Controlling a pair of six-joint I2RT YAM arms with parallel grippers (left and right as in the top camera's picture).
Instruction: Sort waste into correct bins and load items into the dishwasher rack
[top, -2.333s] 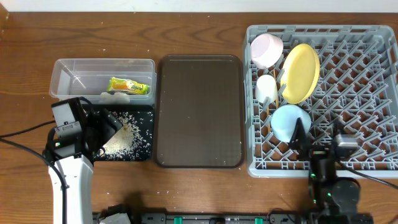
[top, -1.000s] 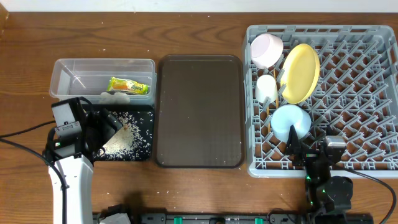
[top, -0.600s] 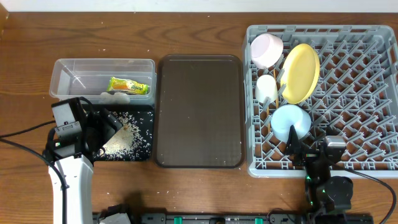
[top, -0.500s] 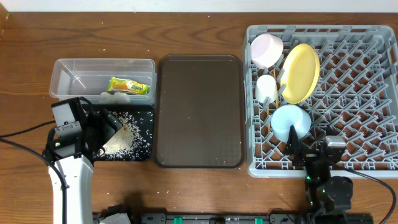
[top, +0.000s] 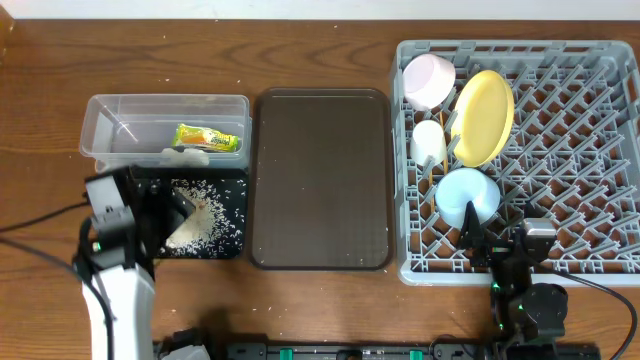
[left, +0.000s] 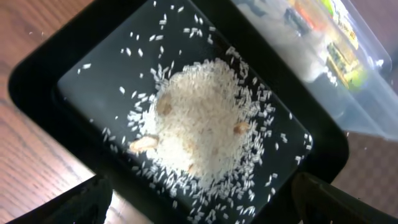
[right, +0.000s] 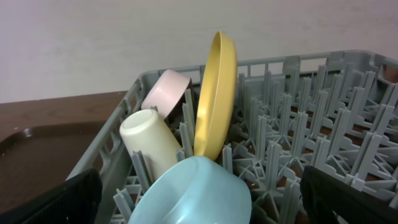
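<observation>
at lower left, the left gripper (top: 168, 212) hangs released over rice (left: 199, 124) in the black tray (left: 37, 93); right gripper (top: 500, 248) gapes empty; sorting doesn't look done, the left arm is still moving.

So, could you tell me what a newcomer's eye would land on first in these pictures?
The yellow plate standing on edge in the dishwasher rack at the right, among a pinkish bowl, a white cup and a light blue bowl. Next, the heap of rice in the black tray at the left, beside the clear tub holding a snack wrapper.
</observation>
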